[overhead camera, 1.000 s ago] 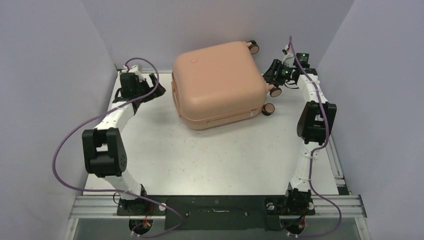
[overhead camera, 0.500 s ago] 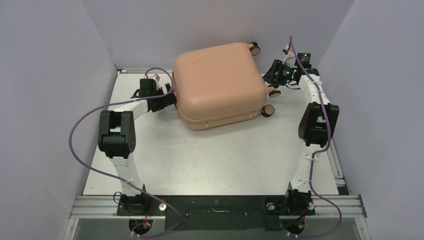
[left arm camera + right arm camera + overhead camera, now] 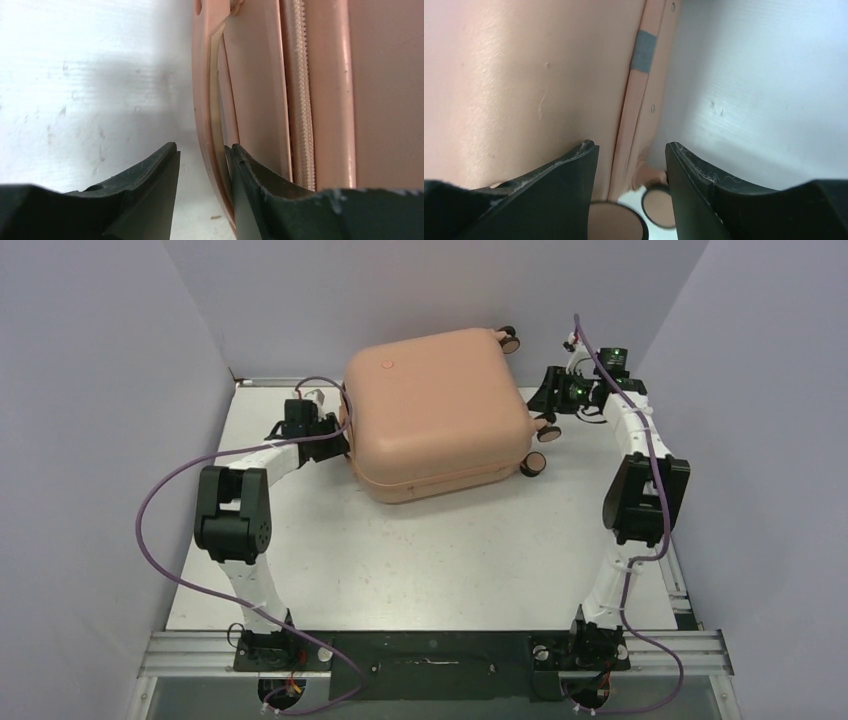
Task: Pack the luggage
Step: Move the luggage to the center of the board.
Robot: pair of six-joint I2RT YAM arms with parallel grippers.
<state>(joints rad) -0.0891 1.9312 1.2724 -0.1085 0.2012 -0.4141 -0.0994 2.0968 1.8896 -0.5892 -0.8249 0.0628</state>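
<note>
The luggage (image 3: 435,405) is a salmon-pink hard-shell suitcase lying shut on the table, wheels (image 3: 533,464) to the right. My left gripper (image 3: 338,438) is at its left side. In the left wrist view the jaws (image 3: 202,146) are open and straddle the thin pink handle (image 3: 216,100): the right finger sits behind the strap against it, the left finger stands off with a gap. My right gripper (image 3: 547,400) is at the wheel side. In the right wrist view it (image 3: 631,144) is open over the shell's seam, with two wheels (image 3: 658,206) between the fingers.
Lilac walls (image 3: 100,390) close in the white table (image 3: 430,550) on the left, back and right. A metal rail (image 3: 430,648) with both arm bases runs along the near edge. Purple cables (image 3: 150,540) loop beside each arm.
My left arm has moved down and slightly right beside the suitcase's left side, and its jaws have narrowed round the handle. The right arm has shifted slightly.
</note>
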